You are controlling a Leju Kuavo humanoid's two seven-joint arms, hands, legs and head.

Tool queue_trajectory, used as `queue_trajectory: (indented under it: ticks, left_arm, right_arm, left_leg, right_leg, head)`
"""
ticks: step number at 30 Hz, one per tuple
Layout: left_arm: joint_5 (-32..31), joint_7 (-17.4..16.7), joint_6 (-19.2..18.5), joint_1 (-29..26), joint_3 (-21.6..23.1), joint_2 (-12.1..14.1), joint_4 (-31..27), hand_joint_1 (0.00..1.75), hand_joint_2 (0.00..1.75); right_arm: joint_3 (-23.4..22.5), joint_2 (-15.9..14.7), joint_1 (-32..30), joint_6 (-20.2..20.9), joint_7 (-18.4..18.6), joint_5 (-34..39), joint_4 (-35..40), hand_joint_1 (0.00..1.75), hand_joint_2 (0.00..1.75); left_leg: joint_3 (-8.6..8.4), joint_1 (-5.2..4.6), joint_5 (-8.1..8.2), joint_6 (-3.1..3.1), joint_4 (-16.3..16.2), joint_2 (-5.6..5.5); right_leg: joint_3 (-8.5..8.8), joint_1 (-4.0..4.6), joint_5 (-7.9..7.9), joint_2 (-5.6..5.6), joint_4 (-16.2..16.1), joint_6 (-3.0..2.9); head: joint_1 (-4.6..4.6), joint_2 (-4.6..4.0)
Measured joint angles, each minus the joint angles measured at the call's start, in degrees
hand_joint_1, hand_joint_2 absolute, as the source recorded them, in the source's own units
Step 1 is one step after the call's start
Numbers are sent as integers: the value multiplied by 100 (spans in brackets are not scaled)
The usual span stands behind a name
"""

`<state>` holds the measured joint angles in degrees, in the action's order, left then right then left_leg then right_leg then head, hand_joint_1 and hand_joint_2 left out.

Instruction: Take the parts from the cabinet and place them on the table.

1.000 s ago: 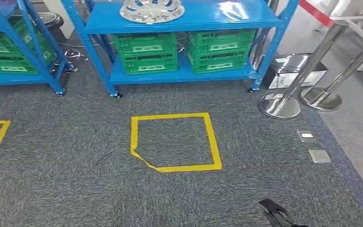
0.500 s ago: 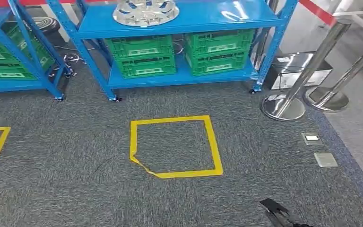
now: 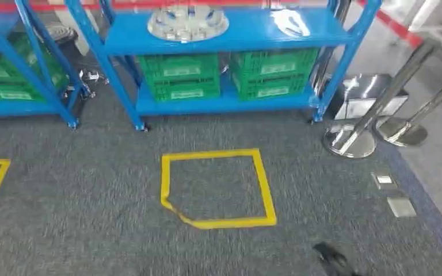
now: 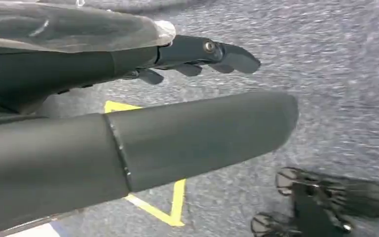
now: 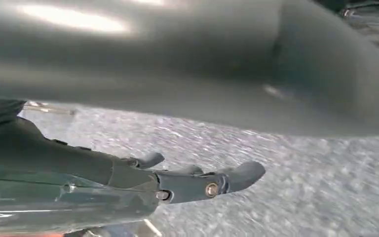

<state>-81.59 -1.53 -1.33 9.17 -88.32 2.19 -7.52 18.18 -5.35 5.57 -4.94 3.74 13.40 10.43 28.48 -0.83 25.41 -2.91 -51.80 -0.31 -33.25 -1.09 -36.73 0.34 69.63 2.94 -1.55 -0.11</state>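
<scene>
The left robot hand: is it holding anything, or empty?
Empty. The left robot hand has its fingers stretched out straight over grey carpet, nothing between them.

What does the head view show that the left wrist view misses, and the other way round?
The head view alone shows the blue metal shelving rack, a shiny silver wheel cover on its upper shelf, green plastic crates beneath it, and chrome barrier posts to the right. The left wrist view alone shows the left hand up close, thick grey thumb and darker fingers apart, holding nothing. Both show the grey carpet and yellow tape marked on it.
</scene>
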Motion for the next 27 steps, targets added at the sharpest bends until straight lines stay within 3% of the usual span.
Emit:
queue_trajectory:
  ticks: [1, 2, 3, 5, 6, 7, 8, 9, 10, 12, 16, 19, 20, 21, 23, 25, 27]
  left_arm:
    - [-2, 7, 2, -3, 0, -9, 0, 0, 0]
    - [4, 4, 15, -11, 0, -17, 0, 0, 0]
    - [24, -7, 26, -17, 0, -26, 0, 0, 0]
    - [63, -31, 55, -26, 0, -33, 0, 0, 0]
    - [66, -31, 61, -29, 0, -9, -2, 0, 0]
    - [70, -33, 68, -4, 0, -15, 0, 0, 0]
    - [70, -35, 68, -5, 0, -17, 0, 0, 0]
    - [72, -37, 68, -8, 0, -7, 0, 0, 0]
    - [77, -37, 68, -7, 0, -9, 0, 0, 0]
    - [79, -39, 68, -4, 0, 9, 0, 0, 0]
    - [74, -39, 70, 9, 0, 24, 0, 0, 0]
    - [63, -39, 79, 30, 0, 22, 0, 0, 0]
    - [61, -39, 81, 28, 0, 22, 0, 0, 0]
    - [61, -39, 87, 26, 0, 17, 0, 0, 175]
    - [59, -39, 118, 26, -2, 11, 0, 0, 175]
    - [37, -39, 127, 26, -2, 7, 0, 0, 175]
    - [17, -39, 133, 25, -2, 0, 0, 0, 175]
  right_arm:
    - [0, 0, -14, 0, 0, 2, -2, 0, 0]
    - [2, 0, -26, 2, 4, 2, -2, 0, 0]
    - [4, 0, -47, 11, 11, 9, -4, 0, 0]
    - [4, -2, -45, 13, 9, 22, -4, 0, 0]
    - [9, 0, -62, 13, 11, 26, -11, 0, 0]
    - [13, 0, -36, 20, 7, 26, -11, 0, 0]
    - [13, 0, -33, 17, 0, 26, -9, 0, 0]
    - [15, 0, -40, 20, 0, 26, -11, 0, 0]
    - [18, 0, -35, 20, 4, 26, -11, 0, 0]
    - [18, 0, -39, 20, 11, 26, -11, 0, 0]
    - [22, 0, -21, 35, -2, 26, -9, 0, 0]
    - [33, 0, -13, 61, 2, 24, -9, 0, 0]
    - [44, 0, -8, 61, 20, 24, -7, 0, 0]
    - [59, 0, 0, 61, 48, 4, -7, 0, 0]
    - [74, 0, 5, 59, 116, -13, -7, 0, 0]
    - [92, 0, 5, 44, 164, -13, -7, 0, 0]
    - [116, 0, 4, 9, 190, -22, -7, 0, 0]
  left_leg:
    - [-46, 6, 42, 11, -8, -6]
    - [-117, 21, 93, 31, -13, -19]
    - [-183, 39, 145, 59, -26, -34]
    - [-323, 67, 267, 131, -57, -35]
    - [-351, 65, 297, 166, -73, -33]
    - [-298, 54, 334, 211, -111, -34]
    - [-299, 55, 362, 248, -100, -25]
    - [-303, 45, 376, 247, -144, -20]
    - [-284, 49, 338, 196, -142, -21]
    - [-279, 50, 322, 184, -128, -22]
    - [-313, 51, 296, 182, -83, -22]
    - [-347, 59, 356, 95, -8, -21]
    - [-346, 64, 352, 105, -6, -20]
    - [-344, 66, 346, 121, -5, -20]
    - [-338, 72, 335, 162, -4, -20]
    - [-335, 83, 322, 279, 1, -20]
    - [-332, 88, 318, 297, 0, -20]
  right_leg:
    - [-178, -6, -16, -3, 190, 14]
    - [-204, -14, 168, -6, 61, 26]
    - [-116, -27, 488, -7, -317, 8]
    - [185, -68, 1197, -10, -1336, 66]
    - [172, -37, 1013, 0, -1350, 84]
    - [176, -16, 911, -34, -1412, -21]
    - [228, -8, 1050, -9, -1380, -123]
    - [220, -20, 1110, -18, -1384, -108]
    - [219, -9, 1107, -10, -1377, -103]
    - [205, -4, 1101, 4, -1378, -108]
    - [216, 2, 1059, 18, -1384, -168]
    - [219, 19, 1046, 10, -1385, -201]
    - [219, 27, 1050, 9, -1386, -209]
    - [217, 32, 1054, 9, -1386, -216]
    - [214, 39, 1066, 8, -1385, -233]
    - [211, 42, 1072, 8, -1385, -242]
    - [211, 48, 1081, 8, -1385, -251]
  head:
    - [-24, -2]
    - [-20, 0]
    - [-53, -2]
    - [-94, 0]
    - [-96, 0]
    - [-112, -2]
    - [-105, 0]
    - [-48, -2]
    - [-11, 0]
    - [2, 0]
    - [44, 0]
    - [90, 0]
    - [92, 0]
    - [98, 0]
    - [96, 0]
    - [101, 0]
    - [96, 0]
